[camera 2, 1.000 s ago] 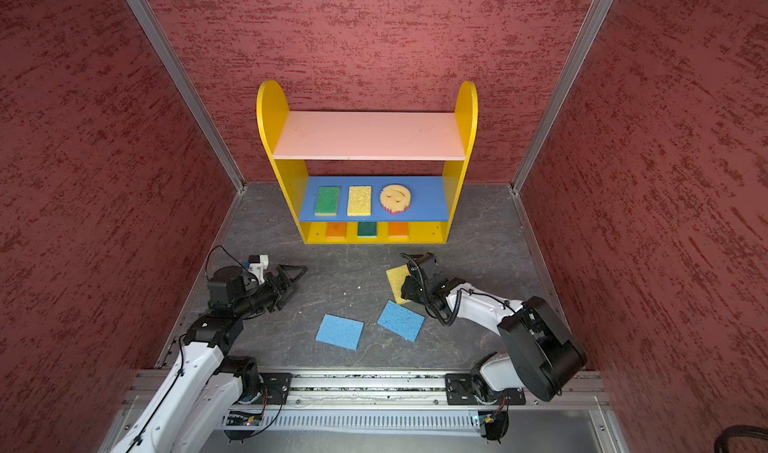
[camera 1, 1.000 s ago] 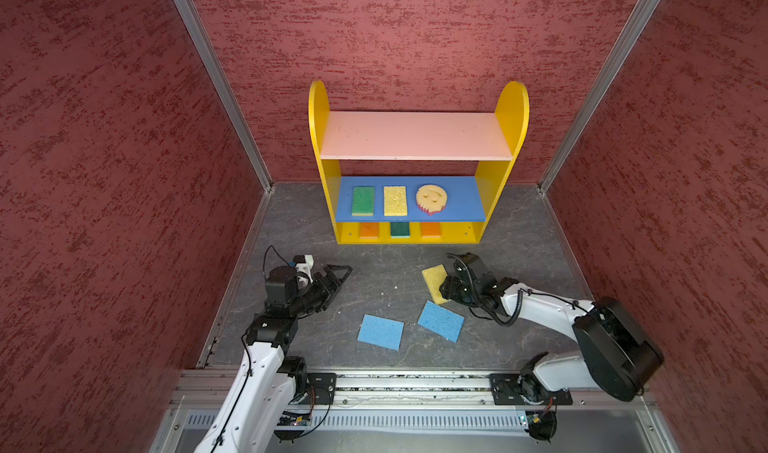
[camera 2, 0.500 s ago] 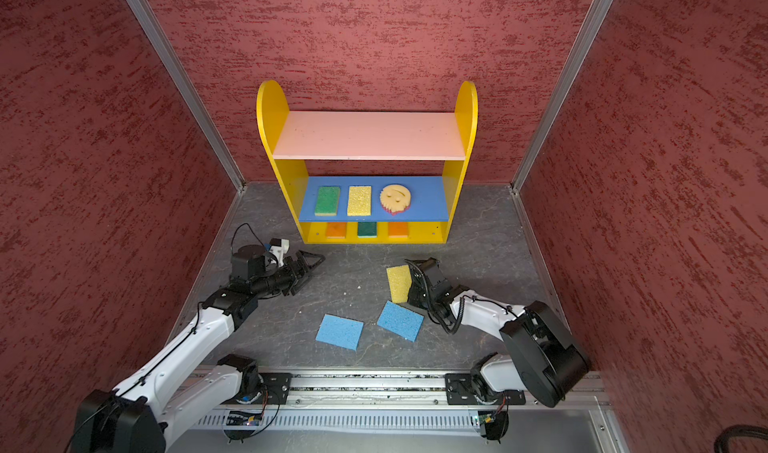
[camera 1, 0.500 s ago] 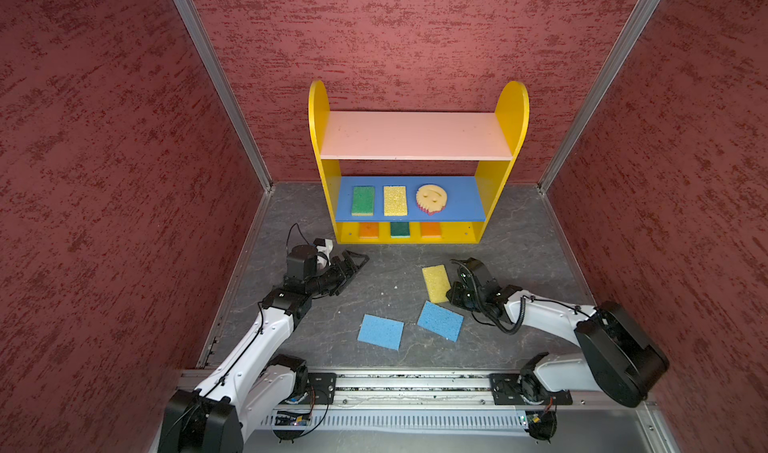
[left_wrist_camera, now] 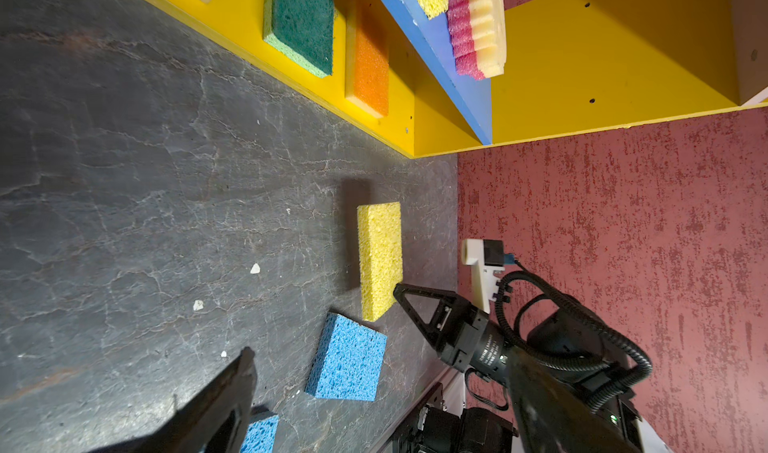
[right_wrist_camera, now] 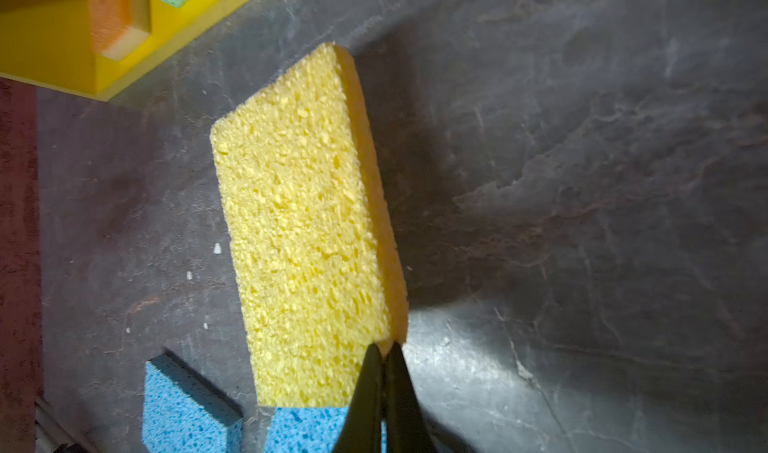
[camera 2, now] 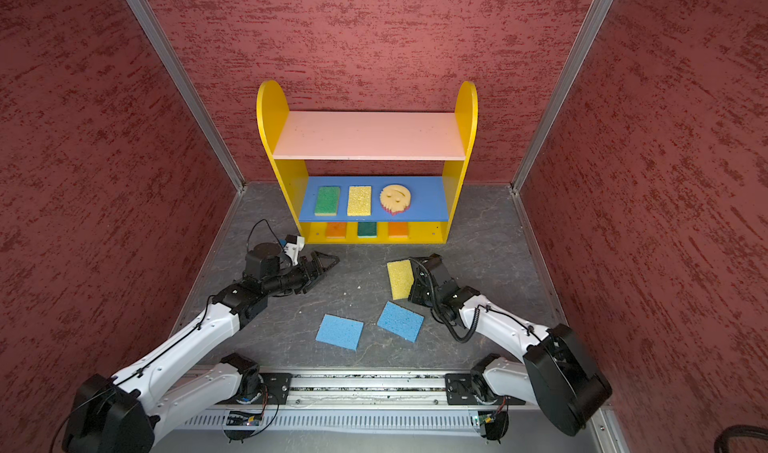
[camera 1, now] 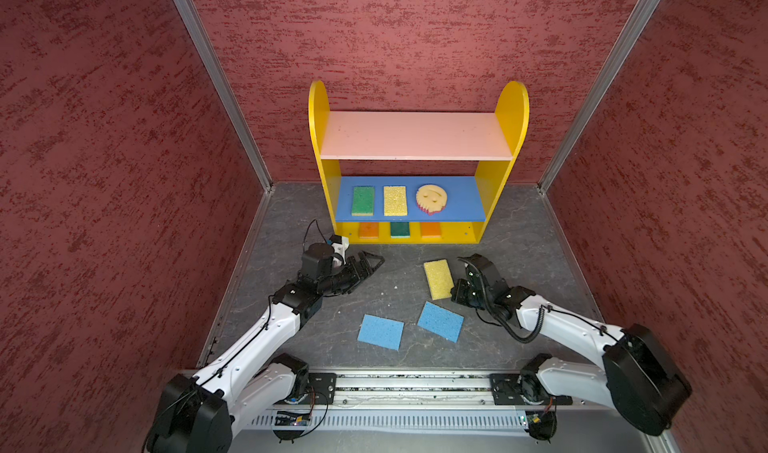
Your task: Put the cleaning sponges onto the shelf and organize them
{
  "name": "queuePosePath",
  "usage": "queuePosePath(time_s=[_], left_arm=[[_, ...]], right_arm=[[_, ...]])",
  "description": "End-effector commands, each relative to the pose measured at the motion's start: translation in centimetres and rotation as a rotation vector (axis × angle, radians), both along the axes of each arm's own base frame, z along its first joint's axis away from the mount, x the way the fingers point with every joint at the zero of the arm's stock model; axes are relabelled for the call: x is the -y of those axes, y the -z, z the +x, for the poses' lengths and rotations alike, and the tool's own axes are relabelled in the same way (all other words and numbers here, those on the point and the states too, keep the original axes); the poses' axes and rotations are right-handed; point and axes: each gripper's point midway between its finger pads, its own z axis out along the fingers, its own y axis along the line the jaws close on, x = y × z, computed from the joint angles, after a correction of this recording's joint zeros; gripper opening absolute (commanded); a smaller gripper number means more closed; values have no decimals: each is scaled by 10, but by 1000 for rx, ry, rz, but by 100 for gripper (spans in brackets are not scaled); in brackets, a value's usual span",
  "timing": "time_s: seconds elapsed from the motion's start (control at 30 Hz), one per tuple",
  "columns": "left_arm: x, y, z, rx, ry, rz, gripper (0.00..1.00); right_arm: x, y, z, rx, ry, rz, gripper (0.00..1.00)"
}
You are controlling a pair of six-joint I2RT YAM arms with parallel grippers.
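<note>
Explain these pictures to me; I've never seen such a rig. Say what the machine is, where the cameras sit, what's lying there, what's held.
These are two white robot arms, each ending in a two-fingered gripper. The two wide pictures come from one camera head looking down on the booth; the close-ups come from cameras on the wrists. At the back stands the shelf: its blue board carries a green sponge, a yellow pad and a smiley sponge; three more sponges sit on the bottom board. On the grey floor lie two blue sponges; the yellow sponge is held just above it. The right gripper is shut on that sponge's edge; the left gripper is open and empty.
</note>
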Motion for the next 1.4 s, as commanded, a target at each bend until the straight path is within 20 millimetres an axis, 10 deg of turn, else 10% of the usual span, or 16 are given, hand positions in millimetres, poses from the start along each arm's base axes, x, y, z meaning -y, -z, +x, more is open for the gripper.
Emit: queuePosePath(time_s=[0.0,0.37,0.67,0.83,1.1,1.37], left_arm=[[8,-12,0,41,12,4,95],[49,-58,4,186,110,-64,97],[78,-70,7,224,171,-99,95],[95,-71,7,225,211,-113,81],[98,-74,7,246,199,-100,22],[94,-93,3,298,208,-108,8]], right_arm=[[-10,-35,6,48,-28,57,0],[-56,-116,12,140,-150,258,0],[-89,-144,2,163,-237,366,0],[-102,-154,-3,165,-279,401,0],[-99,-162,-5,193,-251,439,1],[-95,-178,-9,252,-268,474,57]])
